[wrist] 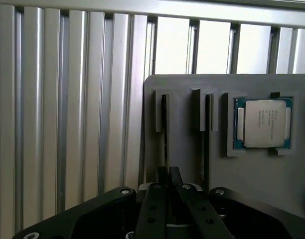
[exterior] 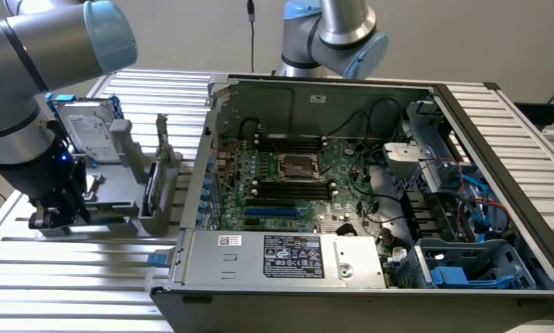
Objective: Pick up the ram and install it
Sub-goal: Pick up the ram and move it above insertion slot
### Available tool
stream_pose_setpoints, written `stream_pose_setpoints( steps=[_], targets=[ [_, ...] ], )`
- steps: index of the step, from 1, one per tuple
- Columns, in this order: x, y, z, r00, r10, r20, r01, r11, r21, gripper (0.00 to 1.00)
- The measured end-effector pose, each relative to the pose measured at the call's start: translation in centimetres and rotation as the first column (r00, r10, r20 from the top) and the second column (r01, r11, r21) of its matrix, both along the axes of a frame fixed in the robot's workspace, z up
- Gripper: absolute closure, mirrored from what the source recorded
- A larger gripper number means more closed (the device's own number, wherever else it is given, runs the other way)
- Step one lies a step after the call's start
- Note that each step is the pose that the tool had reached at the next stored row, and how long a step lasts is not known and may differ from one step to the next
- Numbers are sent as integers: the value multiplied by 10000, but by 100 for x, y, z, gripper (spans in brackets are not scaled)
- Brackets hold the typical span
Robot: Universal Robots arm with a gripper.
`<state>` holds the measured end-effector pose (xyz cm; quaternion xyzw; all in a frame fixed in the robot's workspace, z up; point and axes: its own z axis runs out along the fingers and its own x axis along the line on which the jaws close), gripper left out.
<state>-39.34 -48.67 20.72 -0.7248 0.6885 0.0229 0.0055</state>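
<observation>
The ram (wrist: 165, 130) stands on edge in a slot of the grey holder (wrist: 182, 99), seen as a thin dark line. A second stick (wrist: 206, 137) stands in the slot beside it. My gripper (wrist: 168, 180) is low over the near end of the first stick, its black fingers (wrist: 152, 209) drawn together on it. In the exterior view my gripper (exterior: 55, 214) is down at the holder's (exterior: 119, 208) front corner, on that view's left. The open computer case (exterior: 370, 187) lies to that view's right, and its motherboard (exterior: 287, 173) has black slots (exterior: 296, 186).
A square silver processor chip (wrist: 263, 123) sits in a recess of the holder beyond the two sticks. A silver hard drive with blue rails (exterior: 87, 132) stands at the holder's back. A second robot arm (exterior: 337, 35) rises behind the case. Ribbed aluminium table (exterior: 64, 277) surrounds everything.
</observation>
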Motion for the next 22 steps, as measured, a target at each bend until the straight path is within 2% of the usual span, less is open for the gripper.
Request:
stream_pose_setpoints(
  steps=[5,11,16,22],
  targets=[
    [3,-1,108,10000,0,-27,0,10000,22,86],
    [16,-6,299,9999,1,-110,0,10000,56,86],
    [64,-16,508,9999,0,-171,1,10000,78,86],
    [134,-19,782,9998,1,-190,1,10000,82,86]
  ],
)
